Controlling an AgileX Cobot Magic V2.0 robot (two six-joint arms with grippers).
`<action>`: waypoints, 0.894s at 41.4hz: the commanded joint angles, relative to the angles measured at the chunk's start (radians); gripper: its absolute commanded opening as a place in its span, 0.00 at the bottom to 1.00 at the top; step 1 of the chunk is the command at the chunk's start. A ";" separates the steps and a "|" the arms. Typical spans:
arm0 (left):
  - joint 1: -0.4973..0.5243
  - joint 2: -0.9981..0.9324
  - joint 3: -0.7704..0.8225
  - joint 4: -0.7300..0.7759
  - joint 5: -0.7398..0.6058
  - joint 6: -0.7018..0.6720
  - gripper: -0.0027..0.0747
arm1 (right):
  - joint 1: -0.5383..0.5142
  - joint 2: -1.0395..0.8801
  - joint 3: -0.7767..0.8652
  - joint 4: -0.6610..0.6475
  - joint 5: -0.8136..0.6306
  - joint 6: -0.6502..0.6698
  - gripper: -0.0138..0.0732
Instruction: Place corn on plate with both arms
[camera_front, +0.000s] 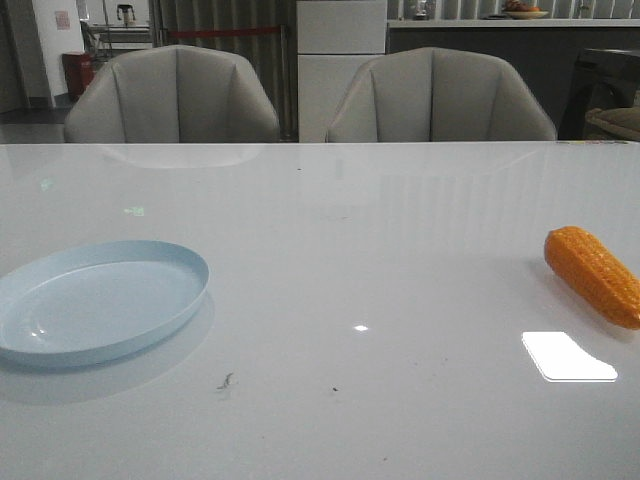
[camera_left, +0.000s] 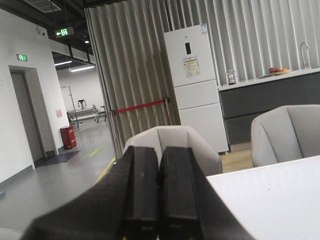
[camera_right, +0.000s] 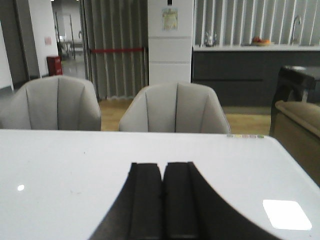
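Office pantry: fridge (camera_left: 195, 90), counter (camera_right: 240, 49).

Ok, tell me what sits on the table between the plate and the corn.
Nothing: in the front view the table between the plate and the corn holds no object, only light reflections and a few small dark specks.

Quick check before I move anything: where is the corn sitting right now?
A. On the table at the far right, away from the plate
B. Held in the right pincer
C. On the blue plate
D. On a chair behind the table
A: in the front view the corn lies on the white table near its right edge, while the plate sits empty at the left.
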 joint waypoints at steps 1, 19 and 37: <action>-0.005 0.139 -0.125 0.008 -0.019 -0.013 0.15 | -0.002 0.151 -0.125 0.004 -0.012 -0.005 0.19; -0.005 0.641 -0.284 -0.093 0.063 -0.013 0.15 | -0.002 0.632 -0.240 0.004 -0.059 -0.005 0.19; -0.005 0.809 -0.284 -0.246 0.063 -0.013 0.53 | -0.002 0.750 -0.240 0.004 -0.059 -0.005 0.60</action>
